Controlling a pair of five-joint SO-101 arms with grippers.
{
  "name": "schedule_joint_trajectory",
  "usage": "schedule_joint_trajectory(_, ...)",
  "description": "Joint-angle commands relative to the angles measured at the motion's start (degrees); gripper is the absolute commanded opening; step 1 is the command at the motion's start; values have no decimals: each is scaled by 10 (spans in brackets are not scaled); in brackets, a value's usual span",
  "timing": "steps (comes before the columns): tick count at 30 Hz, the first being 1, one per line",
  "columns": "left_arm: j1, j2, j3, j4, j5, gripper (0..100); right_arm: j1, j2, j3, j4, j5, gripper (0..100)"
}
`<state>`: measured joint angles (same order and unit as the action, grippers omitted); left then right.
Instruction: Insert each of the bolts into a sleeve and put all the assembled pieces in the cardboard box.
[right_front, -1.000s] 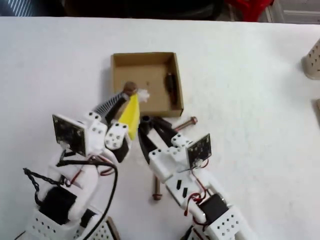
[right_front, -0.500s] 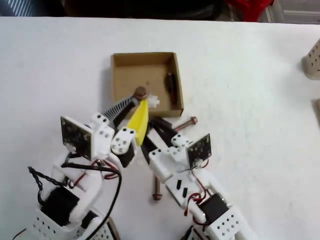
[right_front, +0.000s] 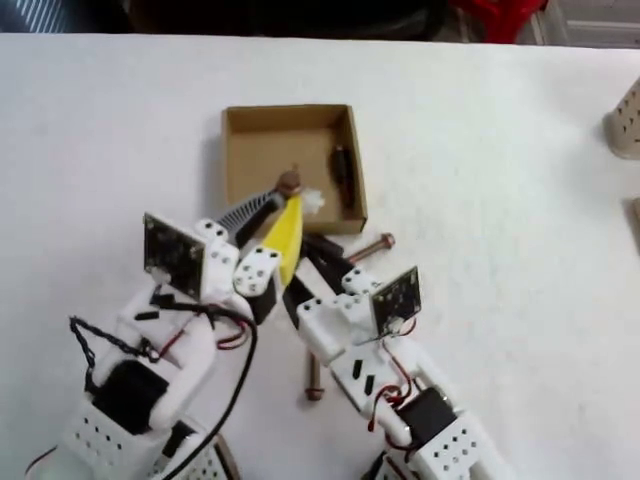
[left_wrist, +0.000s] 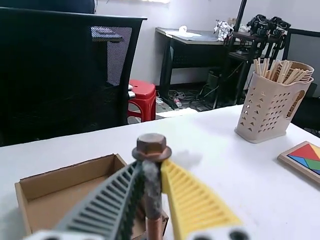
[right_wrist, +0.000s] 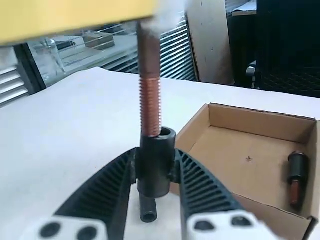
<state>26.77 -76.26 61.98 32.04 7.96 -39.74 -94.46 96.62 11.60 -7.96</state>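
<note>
My left jaws clench a bolt (left_wrist: 151, 147), its tip at the mouth of the sleeve (right_wrist: 156, 157) my right jaws grip.

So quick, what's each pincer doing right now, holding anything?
Left pincer: closed on a bolt.
Right pincer: closed on a sleeve.

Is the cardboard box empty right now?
No, an assembled piece, a bolt seated in its sleeve, lies on the floor of the cardboard box beside one wall.
</note>
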Motion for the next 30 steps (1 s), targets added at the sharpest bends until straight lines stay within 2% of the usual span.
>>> schedule_joint_trajectory(1,7,13,-29,-15,-6,22,7,-7,5,1,-4,17)
schedule_joint_trajectory(30,3,17,-40,-18,-7,22,7,-7,5,1,-3,17)
